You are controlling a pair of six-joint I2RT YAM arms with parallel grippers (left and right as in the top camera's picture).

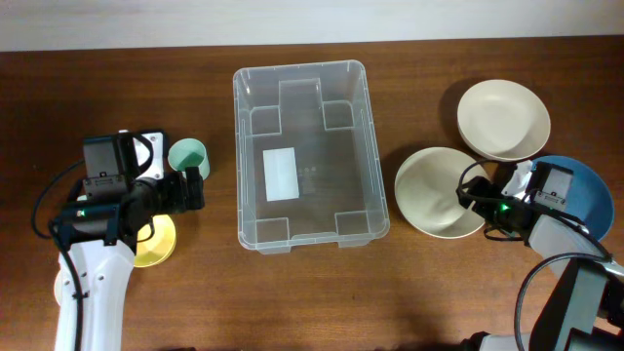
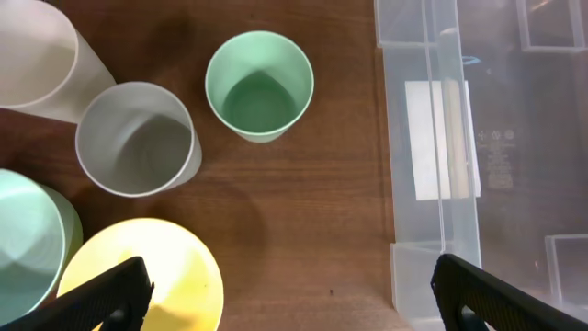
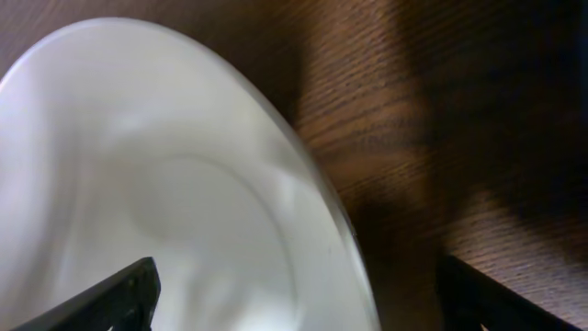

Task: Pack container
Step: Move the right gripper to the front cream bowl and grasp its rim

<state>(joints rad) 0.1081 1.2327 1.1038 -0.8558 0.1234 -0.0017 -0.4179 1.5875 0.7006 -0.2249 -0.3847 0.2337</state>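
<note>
The clear plastic container stands at the table's middle, and only the white label shows on its base. In the left wrist view its wall is on the right. My left gripper is open and empty over bare wood, between a yellow bowl and the container. My right gripper is open and straddles the right rim of a cream bowl, one finger over its inside and one over the table.
A green cup, a grey cup, a whitish cup and another green cup stand left of the container. A second cream bowl and a blue bowl lie at the right.
</note>
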